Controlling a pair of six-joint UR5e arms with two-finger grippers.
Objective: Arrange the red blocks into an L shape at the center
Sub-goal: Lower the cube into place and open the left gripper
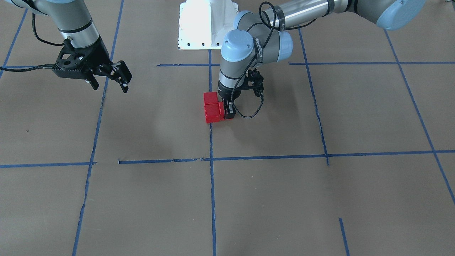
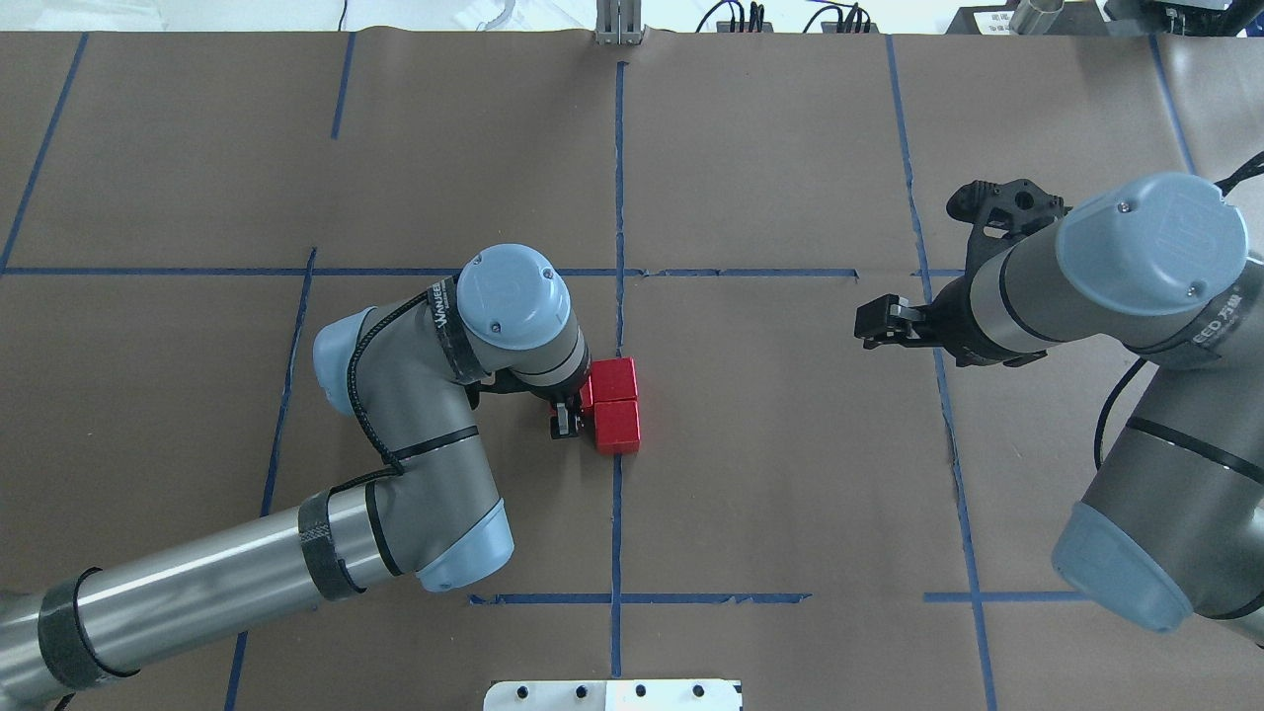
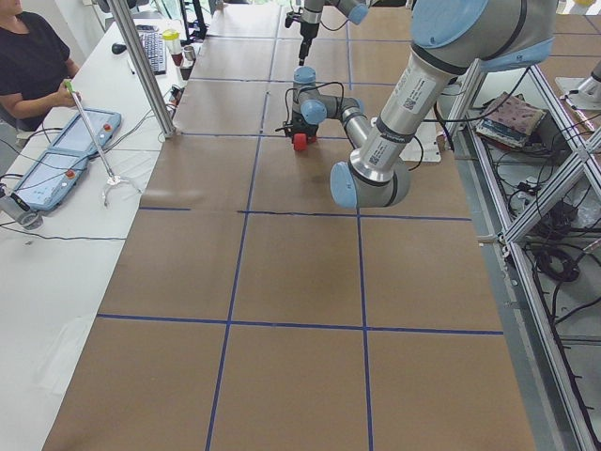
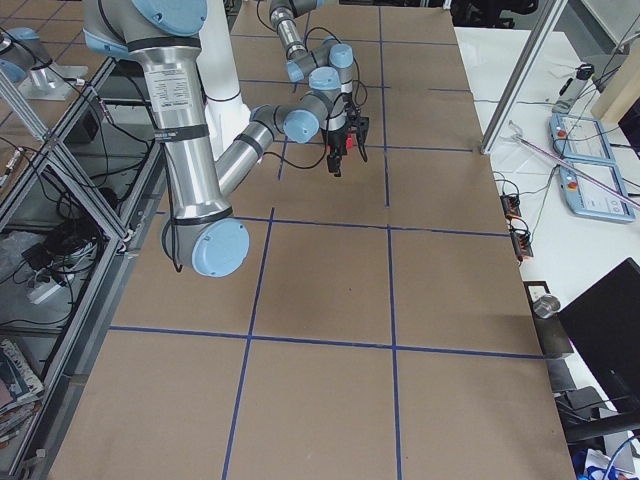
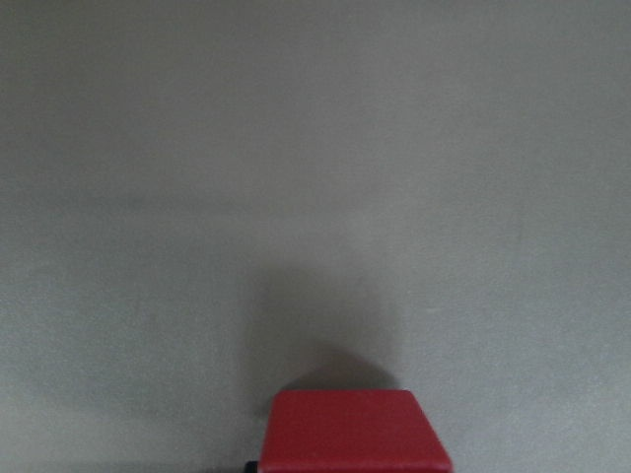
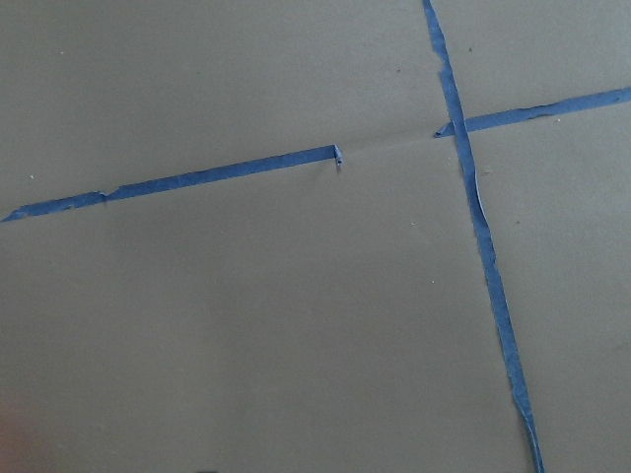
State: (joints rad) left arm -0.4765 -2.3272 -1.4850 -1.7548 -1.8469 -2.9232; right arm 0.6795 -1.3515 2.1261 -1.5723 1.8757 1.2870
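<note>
Your left arm [image 2: 415, 415] folds down at the center [image 1: 212, 142], left gripper [image 1: 228, 113] clamped on a red block [image 5: 350, 434] beside two others [image 1: 212, 113]; right gripper [image 1: 110, 87] hovers spread, empty

Two blocks [image 1: 211, 106] sit touching, lined up along the middle tape line [image 1: 212, 185], pretty much mid counter [image 1: 284, 199]. The third block [image 1: 226, 118] is right against the one farther from the robot base [image 1: 206, 25], inside the left tool [image 1: 229, 112]. The right tool [image 1: 110, 87] hangs well apart.

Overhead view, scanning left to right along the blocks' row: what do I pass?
First the left arm's elbow → left gripper, shut on the third red block → two placed red blocks → right gripper, open.
</note>
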